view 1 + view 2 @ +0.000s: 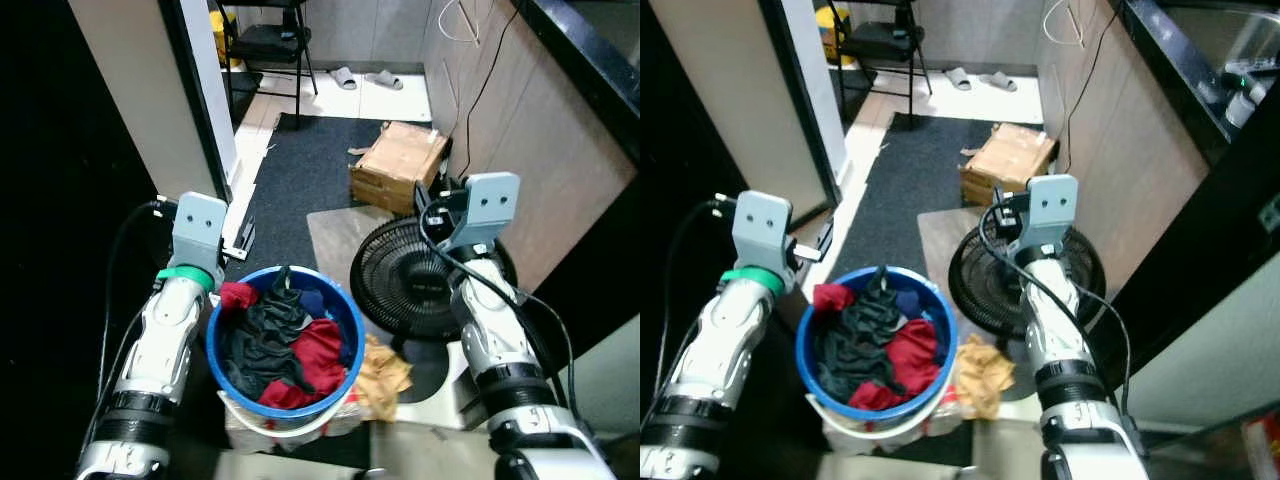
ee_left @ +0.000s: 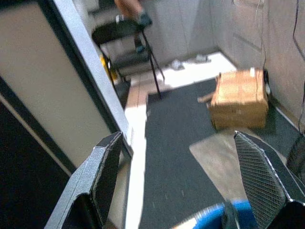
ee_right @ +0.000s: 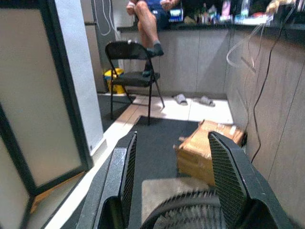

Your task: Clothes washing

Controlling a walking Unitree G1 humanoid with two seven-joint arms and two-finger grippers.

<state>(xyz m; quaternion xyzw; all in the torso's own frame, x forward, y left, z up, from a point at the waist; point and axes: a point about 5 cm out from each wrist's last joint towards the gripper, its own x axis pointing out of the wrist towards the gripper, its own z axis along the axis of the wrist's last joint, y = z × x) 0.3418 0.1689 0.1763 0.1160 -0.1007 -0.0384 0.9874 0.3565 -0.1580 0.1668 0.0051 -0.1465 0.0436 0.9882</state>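
Observation:
A blue bucket (image 1: 345, 308) stands on the floor just in front of me, heaped with red, black and blue clothes (image 1: 275, 335). My left arm (image 1: 170, 330) is held beside its left rim and my right arm (image 1: 490, 320) to its right, over a black floor fan (image 1: 415, 275). In the left wrist view my left gripper (image 2: 183, 191) is open with nothing between its fingers, and the bucket rim (image 2: 224, 212) lies just below them. My right gripper (image 3: 174, 191) is open and empty too, above the fan grille (image 3: 190, 210).
A crumpled tan cloth (image 1: 385, 365) lies by the bucket's right side. A cardboard box (image 1: 398, 165) sits on the dark mat (image 1: 300, 170) ahead. Further on are a folding chair (image 3: 133, 71), slippers (image 1: 365, 78) and a person's legs (image 3: 147, 21). A panel wall (image 1: 520, 130) runs along the right.

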